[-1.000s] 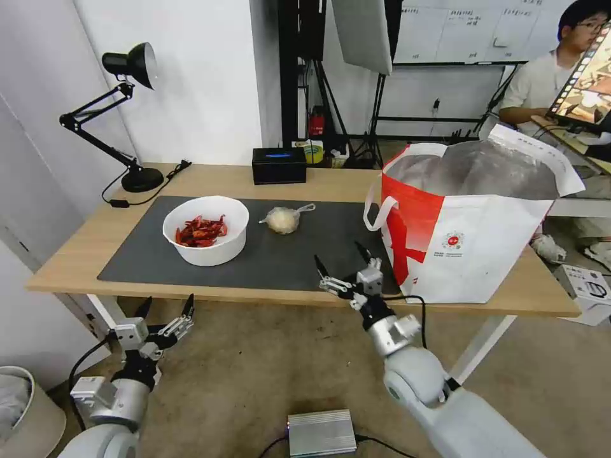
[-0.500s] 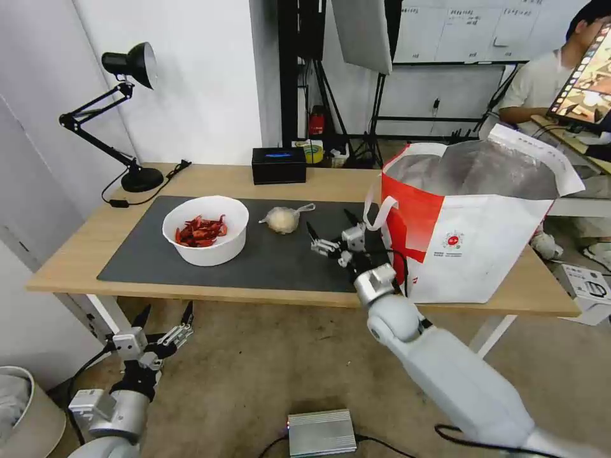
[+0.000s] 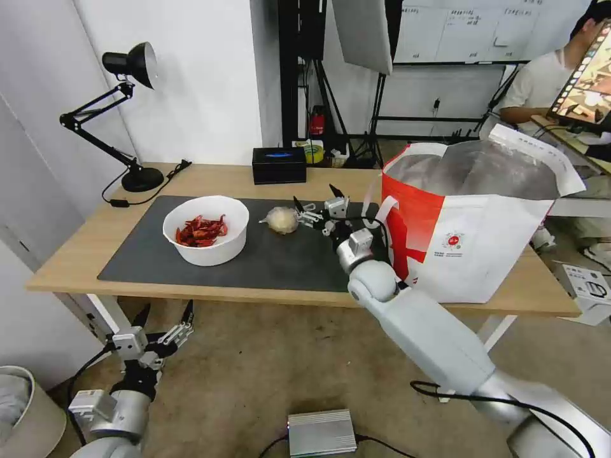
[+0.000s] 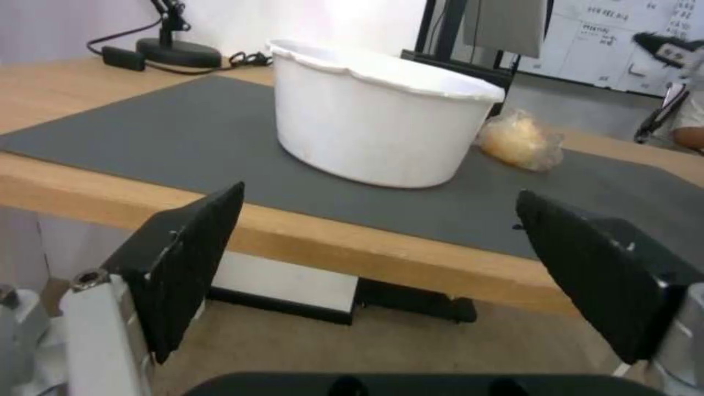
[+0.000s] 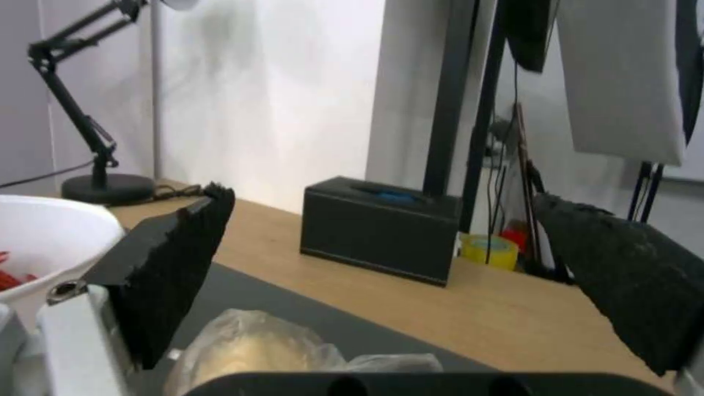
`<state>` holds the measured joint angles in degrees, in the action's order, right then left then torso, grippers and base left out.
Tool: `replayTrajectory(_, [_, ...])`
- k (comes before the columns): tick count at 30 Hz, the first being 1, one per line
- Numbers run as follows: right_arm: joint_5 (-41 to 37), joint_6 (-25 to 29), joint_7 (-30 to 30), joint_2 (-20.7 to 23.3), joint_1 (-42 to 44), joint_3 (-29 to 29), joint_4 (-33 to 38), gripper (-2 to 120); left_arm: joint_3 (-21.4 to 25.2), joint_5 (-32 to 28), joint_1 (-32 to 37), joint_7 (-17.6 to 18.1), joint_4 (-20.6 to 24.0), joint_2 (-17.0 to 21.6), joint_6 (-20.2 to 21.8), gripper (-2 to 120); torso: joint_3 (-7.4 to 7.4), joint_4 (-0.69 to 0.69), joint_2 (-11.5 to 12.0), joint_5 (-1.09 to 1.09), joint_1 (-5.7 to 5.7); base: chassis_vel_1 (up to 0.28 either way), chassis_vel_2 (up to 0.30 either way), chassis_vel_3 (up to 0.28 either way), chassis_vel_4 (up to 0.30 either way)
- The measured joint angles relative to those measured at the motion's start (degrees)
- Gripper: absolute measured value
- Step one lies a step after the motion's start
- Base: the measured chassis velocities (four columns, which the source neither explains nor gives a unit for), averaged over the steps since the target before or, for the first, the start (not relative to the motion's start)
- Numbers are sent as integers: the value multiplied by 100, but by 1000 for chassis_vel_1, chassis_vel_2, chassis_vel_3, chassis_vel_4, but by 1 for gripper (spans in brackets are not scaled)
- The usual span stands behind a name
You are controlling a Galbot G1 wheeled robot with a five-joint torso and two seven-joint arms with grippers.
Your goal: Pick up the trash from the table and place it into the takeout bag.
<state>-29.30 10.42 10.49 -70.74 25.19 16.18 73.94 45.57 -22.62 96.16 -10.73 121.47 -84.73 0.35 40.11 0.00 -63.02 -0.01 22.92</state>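
Observation:
A white round bowl (image 3: 205, 230) of red crayfish shells sits on the dark mat (image 3: 280, 261) at the left; its side also faces the left wrist camera (image 4: 374, 129). A small knotted clear bag (image 3: 282, 219) lies mid-mat, seen too as the knotted bag (image 5: 253, 352) and the bag (image 4: 521, 140). My right gripper (image 3: 316, 202) hovers open just right of the bag, over the mat. The white-and-red takeout bag (image 3: 471, 235) stands open at the table's right end. My left gripper (image 3: 165, 313) hangs open in front of the table's front edge.
A black tissue box (image 3: 279, 165) stands at the table's back edge, with a black desk lamp (image 3: 127, 121) at the back left. A grey metal box (image 3: 321, 432) lies on the floor in front. A person sits behind the takeout bag.
My right arm has reached forward and left across the mat, from beside the takeout bag's front corner to just beside the knotted bag. The left arm has barely moved.

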Motion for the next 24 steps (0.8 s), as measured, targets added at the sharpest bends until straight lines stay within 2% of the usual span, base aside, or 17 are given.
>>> replayTrajectory(9, [-37,-18,-190,-441,-339,87,-673,100,53,-11,27,0,23,62,1,100,0,-1,0,0,0,0,0,0,0])
replayTrajectory(18, [-44,-26,-228,-571,-412,95,-815,100,59,-16,30,-1,27,63,2,100,0,-1,0,-1,-1,0,0,0,0])
replayTrajectory(24, [-164,-161,-286,-869,-621,140,-1110,100,56,-19,29,-6,38,45,6,100,-1,1,0,0,0,0,0,0,0])
